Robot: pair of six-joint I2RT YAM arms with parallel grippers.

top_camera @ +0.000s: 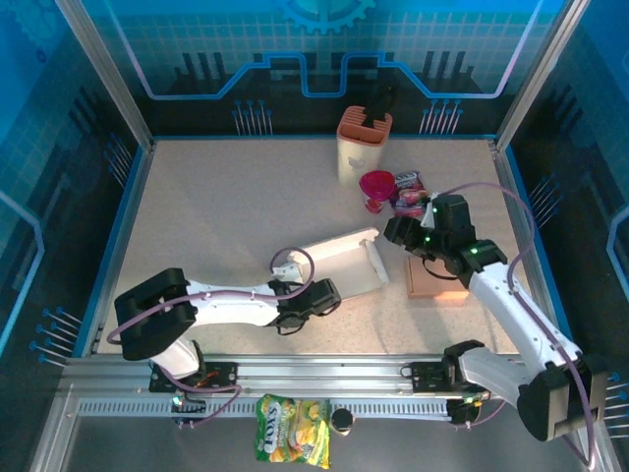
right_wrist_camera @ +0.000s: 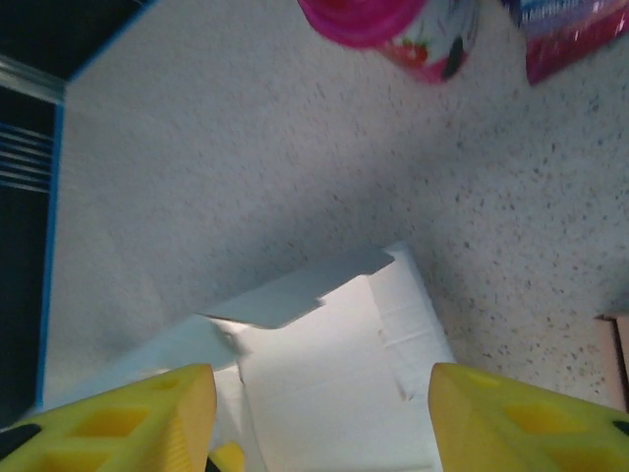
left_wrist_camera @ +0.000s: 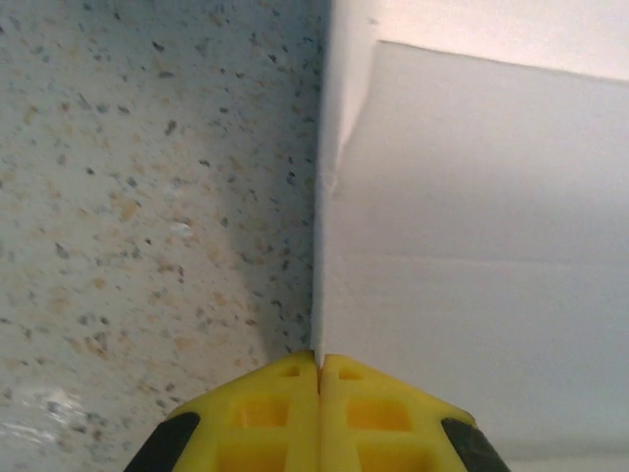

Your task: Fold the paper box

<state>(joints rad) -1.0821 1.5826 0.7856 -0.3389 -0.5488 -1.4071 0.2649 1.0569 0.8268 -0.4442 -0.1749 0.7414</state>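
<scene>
One paper box (top_camera: 339, 264), table centre. Two grippers: left gripper (left_wrist_camera: 317, 366) pinched on its wall at 7 o'clock, right gripper (top_camera: 398, 234) agape at 2 o'clock. Speckled table (top_camera: 216, 216); blue panel walls (top_camera: 324, 49).

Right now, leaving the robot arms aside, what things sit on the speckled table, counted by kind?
paper box: 1
peach holder: 1
pink cup: 1
snack packet: 1
brown block: 1
Total: 5

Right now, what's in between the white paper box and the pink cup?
Nothing, just bare speckled table. The right wrist view shows it best: the paper box sits low, the pink cup at the top, with open tabletop between them.
</scene>
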